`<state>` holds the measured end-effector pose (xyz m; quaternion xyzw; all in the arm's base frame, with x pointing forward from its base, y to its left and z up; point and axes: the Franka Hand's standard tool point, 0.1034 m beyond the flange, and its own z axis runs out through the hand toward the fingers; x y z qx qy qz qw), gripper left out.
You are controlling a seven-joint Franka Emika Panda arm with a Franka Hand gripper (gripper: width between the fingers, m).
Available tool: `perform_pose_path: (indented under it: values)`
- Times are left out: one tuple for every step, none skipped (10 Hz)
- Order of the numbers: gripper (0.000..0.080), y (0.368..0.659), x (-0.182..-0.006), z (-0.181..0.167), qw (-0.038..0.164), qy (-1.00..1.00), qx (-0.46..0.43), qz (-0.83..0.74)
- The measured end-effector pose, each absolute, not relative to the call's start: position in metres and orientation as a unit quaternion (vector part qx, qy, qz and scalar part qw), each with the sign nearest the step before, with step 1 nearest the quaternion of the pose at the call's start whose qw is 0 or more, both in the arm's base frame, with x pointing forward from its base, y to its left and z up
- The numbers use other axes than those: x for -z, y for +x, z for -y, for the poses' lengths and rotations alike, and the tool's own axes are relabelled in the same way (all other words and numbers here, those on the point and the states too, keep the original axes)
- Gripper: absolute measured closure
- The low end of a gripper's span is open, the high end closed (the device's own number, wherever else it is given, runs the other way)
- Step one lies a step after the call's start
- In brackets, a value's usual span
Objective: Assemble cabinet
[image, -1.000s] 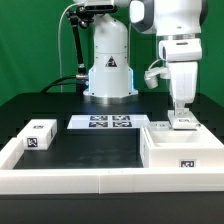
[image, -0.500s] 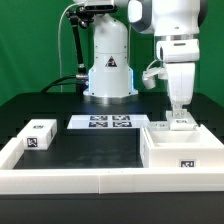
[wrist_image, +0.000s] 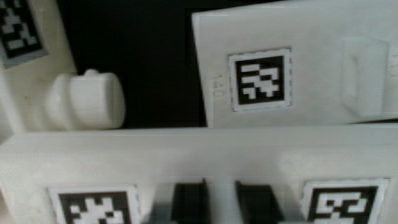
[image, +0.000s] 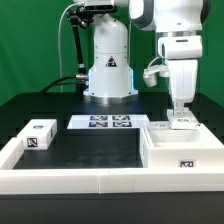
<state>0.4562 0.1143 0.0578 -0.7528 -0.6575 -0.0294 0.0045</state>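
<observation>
The cabinet (image: 180,150), a large white box with a tag on its front face, lies at the exterior view's right, its hollow facing up. My gripper (image: 181,118) holds a separate white tagged piece at its far end. In the wrist view the two dark fingers (wrist_image: 191,203) stand close together, with white plastic in the narrow gap between them. The gripper (wrist_image: 221,200) sits between two tags. Beyond them are a white tagged panel (wrist_image: 267,80) and a round white knob (wrist_image: 86,100).
A small white tagged cube (image: 40,133) sits at the exterior view's left. The marker board (image: 108,122) lies in the middle in front of the robot base (image: 108,70). A low white rim (image: 90,180) runs along the front and left of the table.
The gripper has shifted only very slightly over the cabinet's far wall. The cabinet, the cube and the marker board have stayed where they were.
</observation>
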Motion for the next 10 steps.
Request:
perform_pose_path:
  values:
    - [0.0729,0.454,-0.057,-0.114,0.005,-0.753,0.028,0.657]
    - [0.0729,0.454,-0.056,-0.114,0.006,-0.753,0.028,0.657]
    - [0.0729,0.454,-0.056,-0.114,0.006,-0.753,0.028,0.657]
    - [0.0729,0.454,-0.055,-0.114,0.007,-0.753,0.027,0.657]
    - [0.0729,0.457,-0.055,-0.114,0.007,-0.753,0.026,0.657]
    - [0.0729,0.460,-0.054,-0.114,0.007,-0.754,0.027,0.656]
    - [0.0729,0.462,-0.054,-0.114,0.008,-0.755,0.028,0.655]
    - [0.0729,0.465,-0.054,-0.114,0.007,-0.756,0.029,0.654]
    - [0.0729,0.466,-0.054,-0.114,0.007,-0.756,0.030,0.654]
    - [0.0729,0.465,-0.054,-0.114,0.007,-0.756,0.030,0.654]
